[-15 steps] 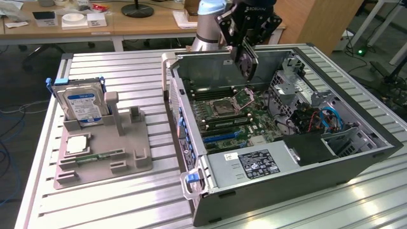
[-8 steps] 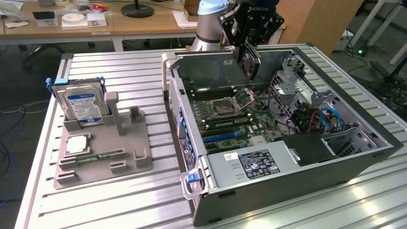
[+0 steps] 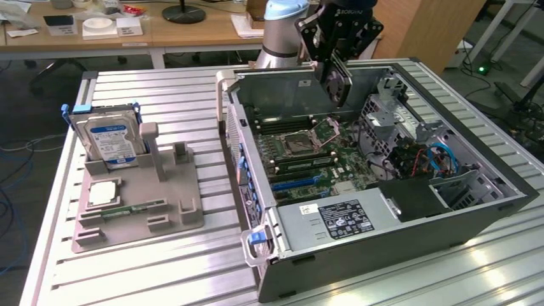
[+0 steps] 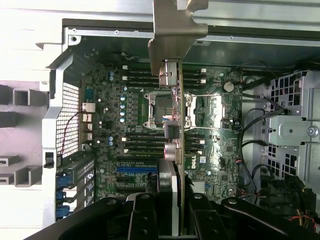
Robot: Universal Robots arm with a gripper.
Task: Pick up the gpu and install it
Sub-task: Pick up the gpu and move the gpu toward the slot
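My gripper (image 3: 336,56) is shut on the gpu (image 3: 335,81), a thin dark card hanging on edge above the back part of the open computer case (image 3: 476,210). In the wrist view the gpu (image 4: 176,150) runs edge-on between my black fingers (image 4: 144,216), and its silvery bracket (image 4: 172,27) points toward the case's rear wall. Below the card lies the green motherboard (image 4: 130,130), with its processor socket (image 4: 159,111) and a blue slot (image 4: 134,170). The card hangs clear of the motherboard (image 3: 310,156).
On the exterior view's left, a grey holder (image 3: 162,204) carries the silver hard drive (image 3: 109,140), a processor chip (image 3: 102,193) and a green memory stick (image 3: 132,208). Drive cages and cables (image 3: 425,159) fill the case's right side. A wooden desk (image 3: 170,32) stands behind.
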